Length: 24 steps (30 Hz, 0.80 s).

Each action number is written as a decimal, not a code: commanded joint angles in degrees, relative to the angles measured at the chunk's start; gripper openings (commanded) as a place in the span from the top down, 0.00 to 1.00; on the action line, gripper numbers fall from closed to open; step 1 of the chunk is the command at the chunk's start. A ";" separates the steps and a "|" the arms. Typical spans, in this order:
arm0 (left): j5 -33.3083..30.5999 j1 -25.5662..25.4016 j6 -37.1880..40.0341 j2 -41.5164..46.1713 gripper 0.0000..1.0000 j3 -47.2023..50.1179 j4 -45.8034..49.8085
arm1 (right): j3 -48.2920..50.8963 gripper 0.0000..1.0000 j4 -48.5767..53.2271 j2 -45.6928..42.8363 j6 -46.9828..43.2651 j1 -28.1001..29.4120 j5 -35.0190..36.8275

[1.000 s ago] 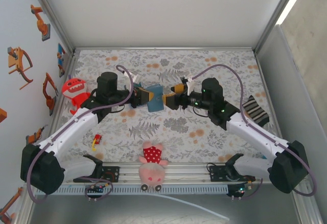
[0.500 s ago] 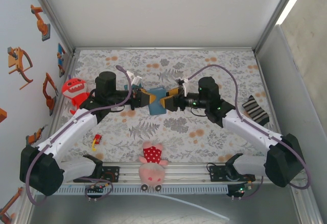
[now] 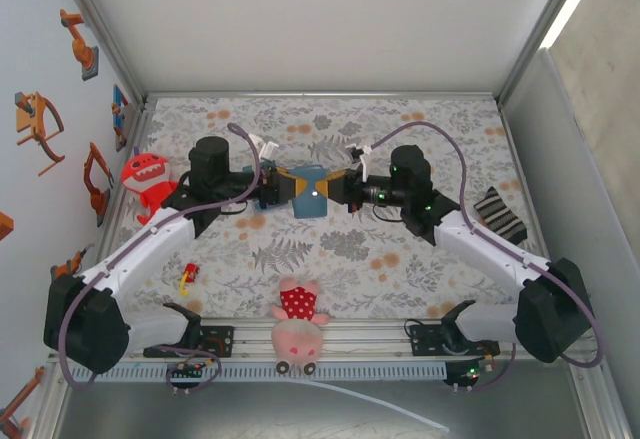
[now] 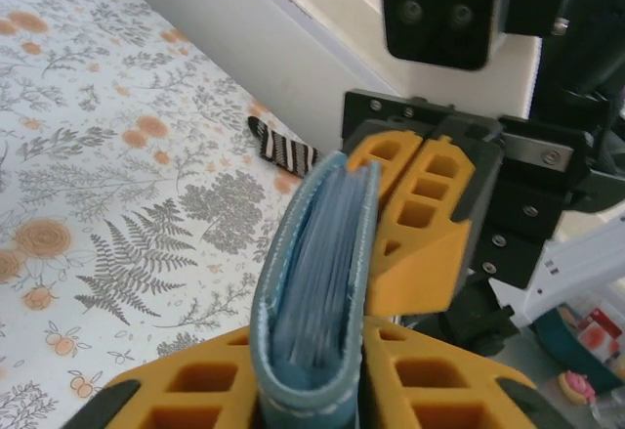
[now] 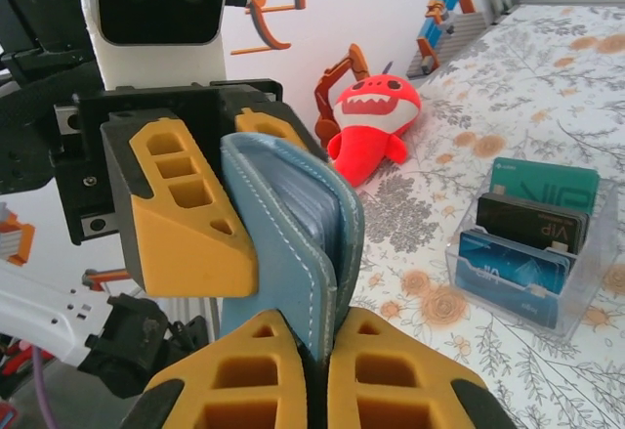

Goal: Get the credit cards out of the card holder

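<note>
The slate-blue card holder (image 3: 310,191) hangs above the middle of the table between both grippers. My left gripper (image 3: 290,187) is opening at its folded spine; in the left wrist view the holder (image 4: 312,292) stands upright between the yellow fingers (image 4: 176,395). My right gripper (image 3: 333,189) is shut on the free edge of one panel (image 5: 293,253), pinched between its fingers (image 5: 244,375). The panels are slightly parted. Grey-blue edges of the clear plastic sleeves show packed between them.
A clear stand with teal, black and blue cards (image 5: 527,229) sits on the floral cloth behind the holder. A red plush monster (image 3: 145,177) lies at the left, a striped sock (image 3: 500,217) at the right, a pink plush toy (image 3: 298,319) and a small red toy (image 3: 188,276) near the front.
My right gripper has moved left and shut on the holder's free edge, having stood open beside it. The holder has hardly moved.
</note>
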<state>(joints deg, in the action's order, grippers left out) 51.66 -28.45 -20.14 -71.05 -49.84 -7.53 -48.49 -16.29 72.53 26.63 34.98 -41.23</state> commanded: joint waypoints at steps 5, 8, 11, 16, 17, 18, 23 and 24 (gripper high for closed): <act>-1.61 0.61 -7.38 -2.45 0.37 0.78 -9.94 | -2.41 1.00 1.00 -0.28 1.76 -0.19 5.93; -5.18 1.86 -9.24 -0.97 0.17 2.37 -10.82 | -1.79 1.00 -0.01 -0.15 3.78 -1.37 7.17; -11.06 2.40 -9.49 1.65 0.03 3.94 -8.71 | -0.77 1.00 -2.11 0.14 6.47 -2.42 7.64; -18.68 2.39 -10.43 5.32 0.03 6.97 -6.49 | 0.38 1.00 -4.48 0.04 9.06 -4.00 8.05; -19.32 2.32 -11.04 5.85 0.03 7.80 -6.92 | 0.50 1.00 -4.75 -0.09 9.46 -4.13 8.10; -19.40 2.26 -11.79 6.15 0.03 8.56 -7.57 | 0.59 1.00 -4.89 -0.21 9.73 -4.30 8.11; -17.04 0.77 -13.63 5.39 0.03 11.02 -11.51 | 0.11 1.00 -5.06 -0.29 11.14 -4.55 7.55; -16.34 0.13 -13.28 4.78 0.02 10.91 -11.56 | -0.10 1.00 -5.30 -0.12 11.69 -4.66 6.87</act>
<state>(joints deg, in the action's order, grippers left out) 34.24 -27.03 -32.29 -65.76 -39.35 -16.16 -48.27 -17.72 72.66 36.05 30.79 -33.54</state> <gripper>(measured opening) 0.975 0.058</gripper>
